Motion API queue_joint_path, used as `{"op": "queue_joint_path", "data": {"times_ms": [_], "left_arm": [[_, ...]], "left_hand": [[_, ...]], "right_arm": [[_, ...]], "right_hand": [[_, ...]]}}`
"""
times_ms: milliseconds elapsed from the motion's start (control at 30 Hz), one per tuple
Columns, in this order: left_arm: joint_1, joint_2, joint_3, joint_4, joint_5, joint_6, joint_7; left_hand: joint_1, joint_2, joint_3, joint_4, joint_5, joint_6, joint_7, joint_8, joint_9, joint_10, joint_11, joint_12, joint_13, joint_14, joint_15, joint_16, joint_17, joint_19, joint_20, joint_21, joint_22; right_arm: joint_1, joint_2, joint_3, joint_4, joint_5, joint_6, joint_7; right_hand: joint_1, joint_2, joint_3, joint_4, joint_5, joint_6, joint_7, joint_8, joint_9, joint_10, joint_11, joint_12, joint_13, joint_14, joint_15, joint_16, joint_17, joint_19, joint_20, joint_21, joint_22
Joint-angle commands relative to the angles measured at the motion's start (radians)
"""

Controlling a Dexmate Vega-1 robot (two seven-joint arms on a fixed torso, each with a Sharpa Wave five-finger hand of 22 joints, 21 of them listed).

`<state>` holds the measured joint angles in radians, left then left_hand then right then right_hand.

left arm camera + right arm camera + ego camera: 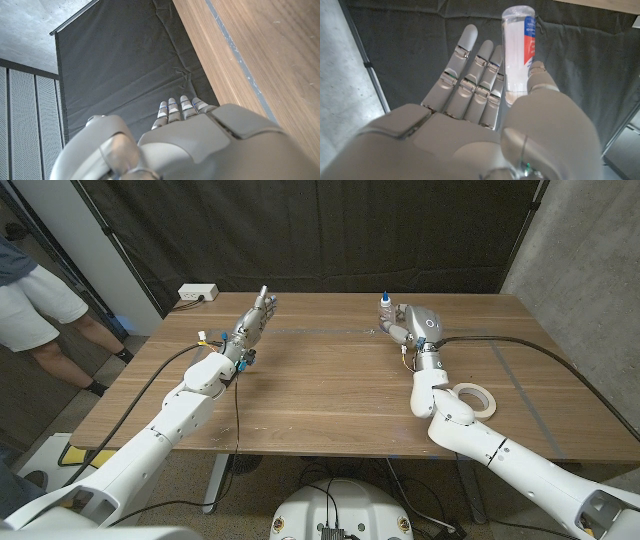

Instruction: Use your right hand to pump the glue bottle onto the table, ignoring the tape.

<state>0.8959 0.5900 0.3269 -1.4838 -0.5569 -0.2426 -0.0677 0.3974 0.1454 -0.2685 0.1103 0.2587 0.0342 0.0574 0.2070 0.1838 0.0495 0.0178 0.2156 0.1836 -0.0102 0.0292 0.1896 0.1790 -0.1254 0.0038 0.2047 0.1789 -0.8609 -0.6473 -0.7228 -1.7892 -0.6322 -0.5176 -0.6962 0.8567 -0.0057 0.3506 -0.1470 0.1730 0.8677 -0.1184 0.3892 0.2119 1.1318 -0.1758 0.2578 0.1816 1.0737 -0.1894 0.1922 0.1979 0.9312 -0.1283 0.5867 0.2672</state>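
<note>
Glue bottle lower body behind right hand

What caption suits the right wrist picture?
Right hand, fingers extended, beside the clear glue bottle against a dark curtain.

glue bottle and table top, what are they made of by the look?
Glue bottle: looks like clear plastic, smooth and glossy; the dark curtain shows through it, and it carries a red and blue label. Table: appears to be wood or wood veneer, matte brown with visible grain lines; which one cannot be told from here.
</note>
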Motion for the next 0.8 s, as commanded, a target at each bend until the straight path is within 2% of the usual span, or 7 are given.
{"op": "queue_joint_path", "data": {"times_ms": [33,367,800], "left_arm": [[0.001,-0.003,0.004,-0.007,0.005,-0.001,0.006],[0.005,-0.001,0.006,-0.027,0.013,0.003,0.018],[0.023,0.005,0.0,-0.054,0.016,0.003,0.037]], "left_hand": [[0.009,0.004,0.004,0.001,-0.001,0.005,0.001,0.001,0.003,0.007,-0.008,0.0,0.006,0.005,0.002,0.004,0.004,-0.002,0.007,0.006,0.006],[0.012,0.005,0.006,0.001,-0.003,0.006,0.001,0.0,0.003,0.006,0.0,-0.002,0.006,0.005,0.002,0.003,0.004,-0.003,0.007,0.005,0.006],[0.016,0.006,0.008,0.001,-0.006,0.01,0.002,-0.001,0.003,0.008,-0.005,-0.003,0.006,0.008,0.002,0.002,0.004,-0.003,0.008,0.005,0.006]], "right_arm": [[0.034,-0.086,-0.033,-0.022,-0.19,0.015,0.096],[0.065,-0.143,-0.032,-0.018,-0.336,0.066,0.172],[0.098,-0.195,-0.027,0.001,-0.529,0.126,0.227]], "right_hand": [[0.059,0.047,0.008,0.001,0.004,0.052,-0.062,0.006,0.006,0.028,-0.026,-0.007,0.004,-0.006,-0.029,0.0,0.001,-0.007,-0.075,0.01,0.002],[0.061,0.045,0.012,0.0,0.006,0.073,-0.044,0.014,0.006,0.054,-0.016,-0.007,0.004,0.008,-0.036,0.004,-0.002,-0.01,-0.079,0.019,0.001],[0.068,0.046,0.017,-0.002,0.008,0.079,-0.049,0.014,0.006,0.064,-0.017,-0.01,0.005,0.02,-0.039,0.006,-0.004,-0.006,-0.079,0.03,0.001]]}}
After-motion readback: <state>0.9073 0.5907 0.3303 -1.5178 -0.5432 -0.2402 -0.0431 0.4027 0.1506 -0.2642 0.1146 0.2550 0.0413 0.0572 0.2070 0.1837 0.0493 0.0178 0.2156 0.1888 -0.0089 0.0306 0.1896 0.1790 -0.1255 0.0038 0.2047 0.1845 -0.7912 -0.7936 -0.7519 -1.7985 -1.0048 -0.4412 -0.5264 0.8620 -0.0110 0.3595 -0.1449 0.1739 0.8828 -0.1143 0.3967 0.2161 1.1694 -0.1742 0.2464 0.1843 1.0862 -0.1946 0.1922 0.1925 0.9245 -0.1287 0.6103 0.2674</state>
